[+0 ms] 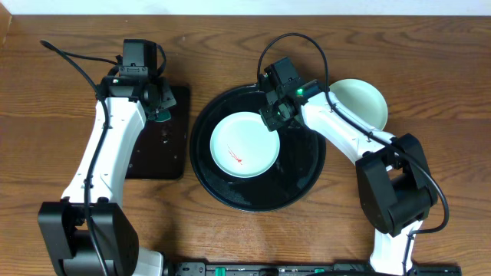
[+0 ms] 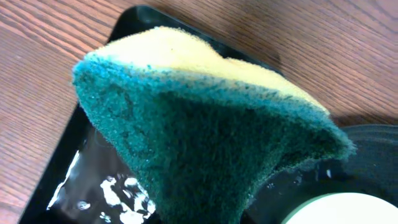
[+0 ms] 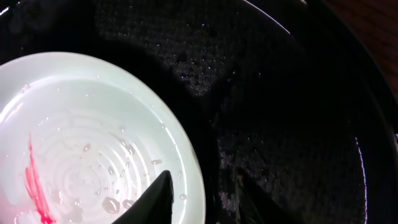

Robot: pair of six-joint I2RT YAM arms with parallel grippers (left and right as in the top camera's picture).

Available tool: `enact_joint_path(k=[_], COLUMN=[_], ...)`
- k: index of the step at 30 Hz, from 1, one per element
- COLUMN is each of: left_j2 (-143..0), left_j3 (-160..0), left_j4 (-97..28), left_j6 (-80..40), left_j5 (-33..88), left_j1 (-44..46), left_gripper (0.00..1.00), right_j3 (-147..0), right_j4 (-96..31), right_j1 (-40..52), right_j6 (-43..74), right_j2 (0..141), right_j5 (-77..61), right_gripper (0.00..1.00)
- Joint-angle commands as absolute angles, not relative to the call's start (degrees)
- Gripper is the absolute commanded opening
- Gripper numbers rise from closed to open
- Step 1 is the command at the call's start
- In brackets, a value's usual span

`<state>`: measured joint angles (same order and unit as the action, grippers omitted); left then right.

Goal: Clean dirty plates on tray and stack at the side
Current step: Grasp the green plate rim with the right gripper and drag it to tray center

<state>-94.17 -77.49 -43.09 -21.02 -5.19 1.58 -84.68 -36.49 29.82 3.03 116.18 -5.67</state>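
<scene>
We see the left gripper (image 1: 157,107) clenched on a green-and-yellow sponge (image 2: 205,143), held above the small rectangular tray (image 1: 165,157). The right gripper (image 1: 275,116) has its fingers (image 3: 155,199) parted, straddling the rim of a pale plate (image 1: 244,143) (a red smear marks its wet middle) that lies in the round black tray (image 1: 307,165). A second plate (image 1: 360,103) sits on the table (image 1: 430,61) just beside that tray.

The wooden table (image 1: 430,46) was a warm brown, its grain running side to side — soft, even light lay on it. Beyond the table's far edge ran a pale strip (image 1: 245,3); along its near edge, a black rail (image 1: 307,269).
</scene>
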Motion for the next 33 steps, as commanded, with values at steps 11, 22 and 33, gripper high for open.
enact_joint_path(k=[11, 22, 33], left_j2=[-94.3, -94.3, -94.32], left_j3=[-77.34, -77.21, -77.08], left_j4=[-43.05, -42.98, -43.03], left_j6=[-21.74, -21.74, -21.76], left_j5=[-3.38, -3.38, -3.38], left_j1=[1.48, 3.11, 3.36], left_gripper=[0.08, 0.08, 0.08], right_j3=[-85.47, -85.43, -85.45], right_j4=[-36.88, -37.28, -36.38], right_j1=[30.94, 31.92, 31.42], right_j6=[3.9, 6.5, 9.17], right_j2=[118.15, 121.69, 121.62], right_j5=[-9.78, -10.0, -9.61], right_gripper=[0.34, 0.24, 0.03])
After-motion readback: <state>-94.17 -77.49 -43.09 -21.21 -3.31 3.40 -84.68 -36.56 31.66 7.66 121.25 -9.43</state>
